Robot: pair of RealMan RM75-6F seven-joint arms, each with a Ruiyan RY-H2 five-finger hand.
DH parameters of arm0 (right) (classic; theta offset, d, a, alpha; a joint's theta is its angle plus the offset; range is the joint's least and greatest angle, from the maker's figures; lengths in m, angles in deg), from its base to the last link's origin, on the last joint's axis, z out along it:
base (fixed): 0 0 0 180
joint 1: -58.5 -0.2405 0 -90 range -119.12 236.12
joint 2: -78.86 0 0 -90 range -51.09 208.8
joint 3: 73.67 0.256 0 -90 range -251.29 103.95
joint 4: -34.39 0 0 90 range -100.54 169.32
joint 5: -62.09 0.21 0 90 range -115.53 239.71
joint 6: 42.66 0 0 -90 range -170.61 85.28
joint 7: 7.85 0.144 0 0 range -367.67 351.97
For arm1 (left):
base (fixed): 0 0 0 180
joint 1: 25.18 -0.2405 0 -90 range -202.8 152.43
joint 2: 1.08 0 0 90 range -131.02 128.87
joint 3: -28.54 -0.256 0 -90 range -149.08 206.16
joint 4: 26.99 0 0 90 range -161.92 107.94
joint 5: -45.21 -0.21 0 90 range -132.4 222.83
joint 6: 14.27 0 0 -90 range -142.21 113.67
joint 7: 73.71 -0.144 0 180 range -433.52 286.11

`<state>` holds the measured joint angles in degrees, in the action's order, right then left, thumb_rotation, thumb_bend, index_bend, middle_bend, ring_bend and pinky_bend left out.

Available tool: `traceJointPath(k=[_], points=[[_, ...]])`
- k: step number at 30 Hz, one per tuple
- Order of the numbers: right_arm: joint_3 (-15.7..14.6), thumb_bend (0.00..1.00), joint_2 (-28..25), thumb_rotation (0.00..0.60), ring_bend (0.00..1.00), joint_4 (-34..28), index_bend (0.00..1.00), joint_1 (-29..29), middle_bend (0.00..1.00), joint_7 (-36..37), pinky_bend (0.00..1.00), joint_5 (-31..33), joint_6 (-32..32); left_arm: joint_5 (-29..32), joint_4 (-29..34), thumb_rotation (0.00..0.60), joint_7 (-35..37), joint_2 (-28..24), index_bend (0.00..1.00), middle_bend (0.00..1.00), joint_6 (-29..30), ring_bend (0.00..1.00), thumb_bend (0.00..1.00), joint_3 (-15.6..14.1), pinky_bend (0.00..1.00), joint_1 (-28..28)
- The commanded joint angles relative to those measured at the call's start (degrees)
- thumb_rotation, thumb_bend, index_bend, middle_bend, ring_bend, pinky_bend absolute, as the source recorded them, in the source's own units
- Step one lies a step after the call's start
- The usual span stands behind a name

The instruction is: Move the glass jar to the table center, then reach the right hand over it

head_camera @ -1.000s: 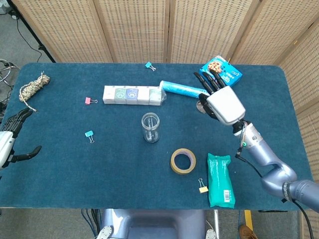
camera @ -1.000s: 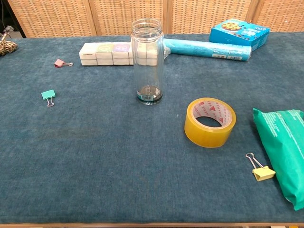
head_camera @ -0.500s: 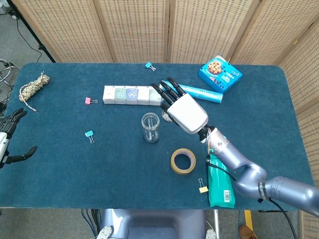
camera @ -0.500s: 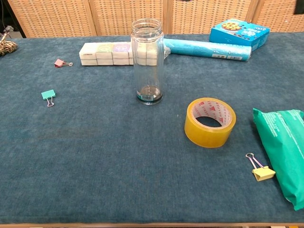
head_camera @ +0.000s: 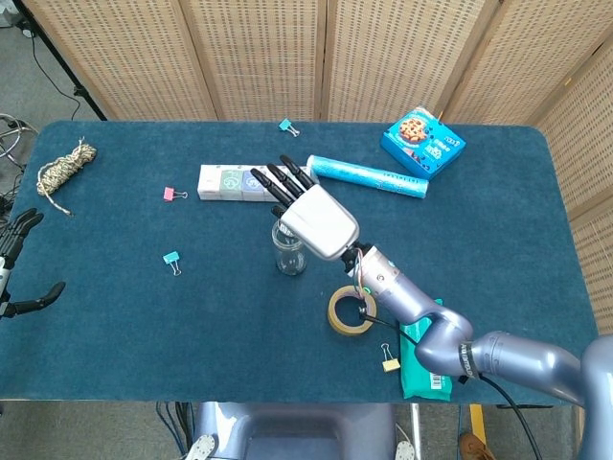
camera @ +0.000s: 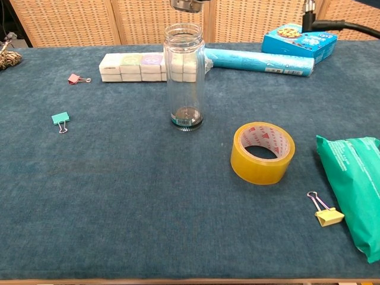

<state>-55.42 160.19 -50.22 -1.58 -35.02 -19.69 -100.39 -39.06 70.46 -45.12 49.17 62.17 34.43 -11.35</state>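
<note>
Clear glass jar (camera: pixel 184 76), lidless: upright at table centre, tape roll (head_camera: pixel 351 310) at four o'clock. Right hand (head_camera: pixel 308 215): swept in from two o'clock within the last second, now over the mouth, fingers spread, empty. Left hand (head_camera: pixel 19 268): nine o'clock edge, splayed, idle. Reach essentially complete

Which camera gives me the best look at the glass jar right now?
The chest view: the glass jar stands upright and fully visible, open mouth to base, with the right hand only a sliver above it. In the head view the right hand covers the jar's mouth, leaving just its lower part visible.
</note>
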Motion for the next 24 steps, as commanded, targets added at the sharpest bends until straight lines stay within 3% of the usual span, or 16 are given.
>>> traceJointPath(k=[1, 24], points=[[-0.45, 0.53, 0.52, 0.600, 0.00, 0.76, 0.61, -0.26, 0.00, -0.13, 0.00, -0.26, -0.08, -0.02, -0.12, 0.600, 0.19, -0.02, 0.00, 0.00, 0.01, 0.00, 0.28, 0.00, 0.00, -0.02], [-1.73, 0.53, 3.56, 0.600, 0.00, 3.89, 0.61, -1.31, 0.00, -0.92, 0.00, -0.11, -0.88, -0.03, -0.78, 0.600, 1.85, -0.28, 0.00, 0.00, -0.53, 0.00, 0.28, -0.02, 0.00, 0.08]])
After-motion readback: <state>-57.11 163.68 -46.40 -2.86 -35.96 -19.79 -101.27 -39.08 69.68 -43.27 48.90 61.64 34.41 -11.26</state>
